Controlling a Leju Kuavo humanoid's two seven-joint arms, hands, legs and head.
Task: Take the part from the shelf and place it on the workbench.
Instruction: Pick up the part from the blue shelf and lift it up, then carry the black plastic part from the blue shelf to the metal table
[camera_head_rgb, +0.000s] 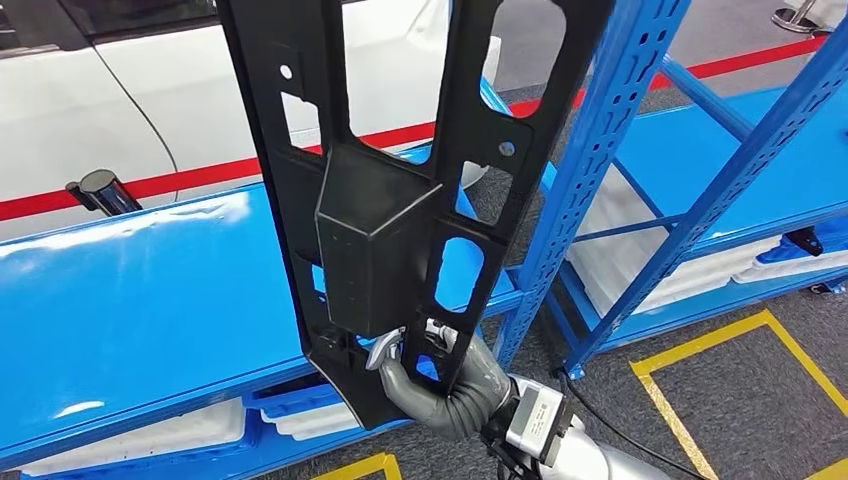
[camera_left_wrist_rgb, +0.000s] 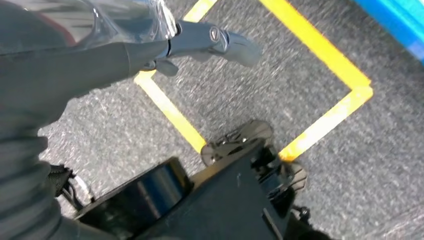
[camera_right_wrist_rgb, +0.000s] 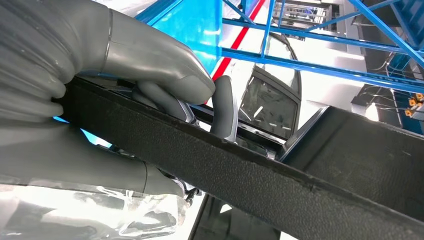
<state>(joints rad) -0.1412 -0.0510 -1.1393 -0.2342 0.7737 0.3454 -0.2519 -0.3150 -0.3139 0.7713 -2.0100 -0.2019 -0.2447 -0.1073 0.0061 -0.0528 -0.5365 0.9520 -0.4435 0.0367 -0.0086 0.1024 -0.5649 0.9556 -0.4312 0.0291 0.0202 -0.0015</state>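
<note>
Standing before blue steel shelving with a glossy blue shelf deck; grey carpeted floor marked with yellow tape lines, a red floor stripe and a white car body behind. Part — long black plastic panel, cut-out openings, raised box-shaped centre, textured edge — held upright in front of the shelf, clear of it. Right hand grips its lower end, fingers through an opening. Left hand hangs over the floor — whether its fingers are apart or closed cannot be told.
</note>
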